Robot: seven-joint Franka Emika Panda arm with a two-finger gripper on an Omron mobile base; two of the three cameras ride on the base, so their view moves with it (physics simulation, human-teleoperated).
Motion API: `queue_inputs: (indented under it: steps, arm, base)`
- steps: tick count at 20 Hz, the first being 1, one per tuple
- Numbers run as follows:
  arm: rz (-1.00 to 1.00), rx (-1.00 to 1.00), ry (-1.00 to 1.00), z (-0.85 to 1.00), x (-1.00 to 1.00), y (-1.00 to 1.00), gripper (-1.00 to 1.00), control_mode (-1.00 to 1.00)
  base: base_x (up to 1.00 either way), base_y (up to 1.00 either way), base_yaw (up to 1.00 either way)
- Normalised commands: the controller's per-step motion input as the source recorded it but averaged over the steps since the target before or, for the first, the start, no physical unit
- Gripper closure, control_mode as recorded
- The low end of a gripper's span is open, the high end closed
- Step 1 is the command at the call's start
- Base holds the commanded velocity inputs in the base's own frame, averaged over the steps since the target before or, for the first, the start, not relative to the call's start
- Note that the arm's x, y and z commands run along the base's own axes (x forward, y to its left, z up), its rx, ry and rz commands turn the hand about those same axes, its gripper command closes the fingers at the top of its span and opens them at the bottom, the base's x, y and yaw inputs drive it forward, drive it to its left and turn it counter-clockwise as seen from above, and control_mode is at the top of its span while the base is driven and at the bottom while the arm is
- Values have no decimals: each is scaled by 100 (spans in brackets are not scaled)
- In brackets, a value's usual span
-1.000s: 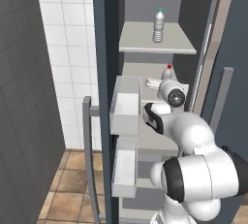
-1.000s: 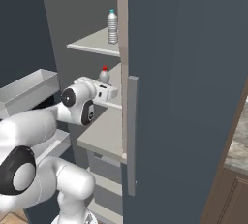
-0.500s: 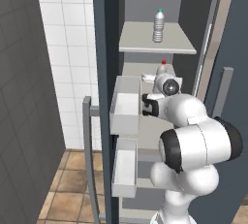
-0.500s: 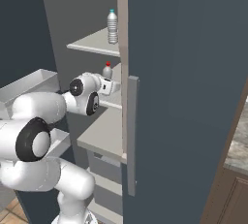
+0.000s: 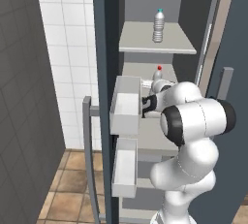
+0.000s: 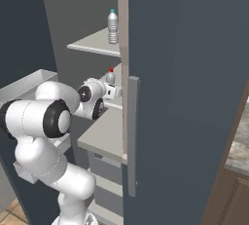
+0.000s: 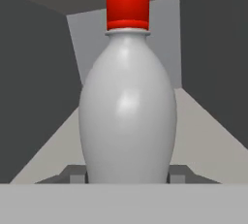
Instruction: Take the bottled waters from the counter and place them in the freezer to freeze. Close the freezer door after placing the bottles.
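From the left base camera I see the freezer standing open, its door swung out to the left with two pale bins on its inner side and a grey bar handle on the outer edge. The teal-capped bottle stands upright on the upper shelf, towards its front edge. My arm reaches into the compartment one level below, and the red-capped bottle shows just above the wrist, upright, with its lower part hidden behind the arm.

From the right base camera the other closed door takes up the right half, its vertical handle near the middle. Past its edge I see the teal-capped bottle on the upper shelf and the red-capped bottle at the end of my gripper, over the middle shelf. A strip of the tabletop shows at the far right with brown cabinet below.

On the hand camera the red-capped bottle stands upright right in front of me, pale body and red cap. The jaws are pinching it at the base, one fingertip on each side. The shelf runs away beneath it to the far wall of the compartment; I cannot tell whether the bottle's foot touches the shelf.
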Motion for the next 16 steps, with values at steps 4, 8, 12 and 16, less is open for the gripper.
queue_inputs:
  steps: [4, 8, 12, 16]
  arm:
    - [3, -6, 0, -49, 22, -26, 100, -100]
    - [2, -9, 0, -46, 10, -14, 100, -100]
    - [2, -9, -5, -45, 9, -9, 100, -100]
    - [1, -9, -2, -33, 15, -13, 100, -100]
  base:
    - [0, 0, 0]
    - [0, 0, 0]
    - [0, 0, 0]
    - [0, 0, 0]
